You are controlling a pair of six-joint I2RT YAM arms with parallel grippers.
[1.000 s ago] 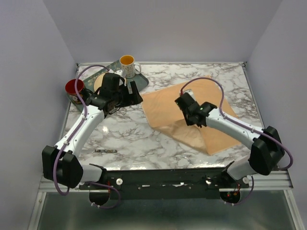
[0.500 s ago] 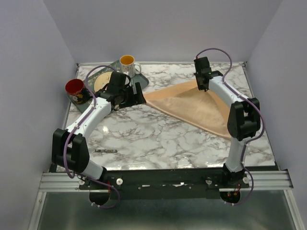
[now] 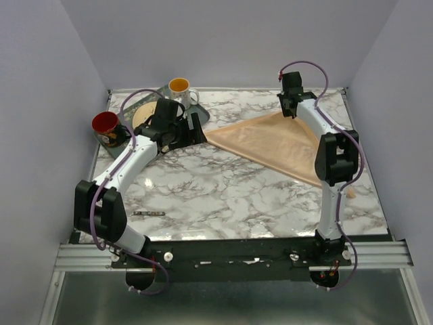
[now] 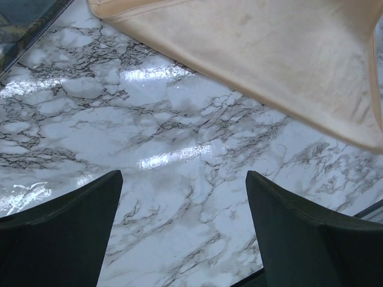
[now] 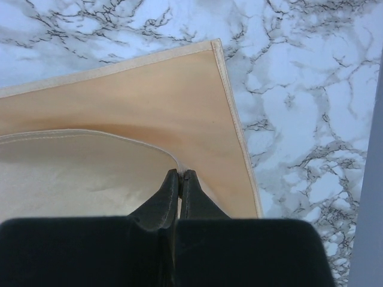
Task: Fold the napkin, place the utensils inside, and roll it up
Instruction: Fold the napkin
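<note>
Pinching a folded-over corner of the napkin (image 3: pixel 270 145) at the far right of the bench (image 3: pixel 223 196), the right gripper (image 5: pixel 179 177) was clenched on the cloth, while the left gripper (image 4: pixel 179 230) hung released near its left tip, pinning nothing. A pull could therefore drag the whole cloth and skew the fold. In view were 1 napkin, 1 utensil (image 3: pixel 149 213) near the front-left edge, 2 mugs (image 3: pixel 105 123) and 1 plate (image 3: pixel 142 116).

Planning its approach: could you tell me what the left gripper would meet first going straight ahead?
The left gripper would likely meet bare marble table between its open fingers; the napkin lies farther ahead.
</note>
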